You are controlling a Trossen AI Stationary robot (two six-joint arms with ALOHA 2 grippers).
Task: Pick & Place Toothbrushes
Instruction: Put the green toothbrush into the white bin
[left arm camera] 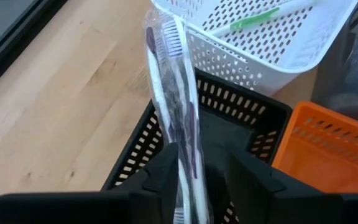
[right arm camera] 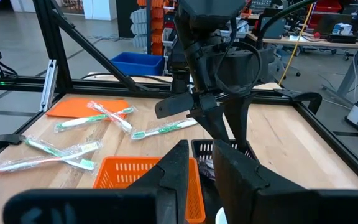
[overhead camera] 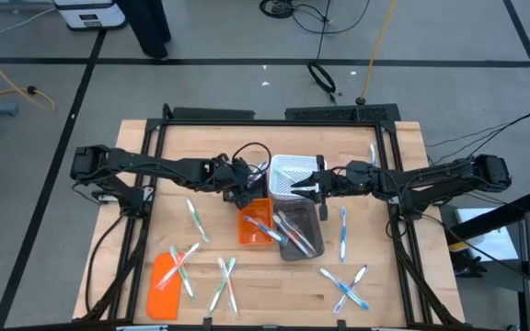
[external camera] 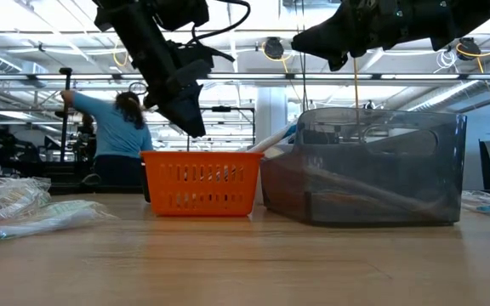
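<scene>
No brand, label or readable writing appears on anything. At the middle of the pale wooden table (overhead camera: pixel 155 147) stand four small containers close together: a white perforated plastic basket (overhead camera: pixel 290 175) holding a green-handled toothbrush (left arm camera: pixel 250 20), a black slotted plastic basket (left arm camera: pixel 229 134) just beside it, an orange slotted plastic basket (overhead camera: pixel 255 222) with wrapped toothbrushes lying across it, and a smoky translucent grey plastic bin (overhead camera: pixel 299 232) with several more leaning inside. The left gripper (left arm camera: pixel 193 163) hangs over the black basket, and a purple-handled toothbrush in a clear wrapper (left arm camera: pixel 176 93) stands between its dark fingers (left arm camera: pixel 160 171); whether the fingers press on it or stand loose around it cannot be told. The right gripper (right arm camera: pixel 199 163) hovers by the white basket and nothing shows between its fingers, which stand slightly apart. Other wrapped toothbrushes (overhead camera: pixel 345 287) lie scattered over the table, some crossed, two on a flat orange rectangular lid (overhead camera: pixel 167 283) near the front left corner. A person (external camera: pixel 117 136) stands in the room behind.
</scene>
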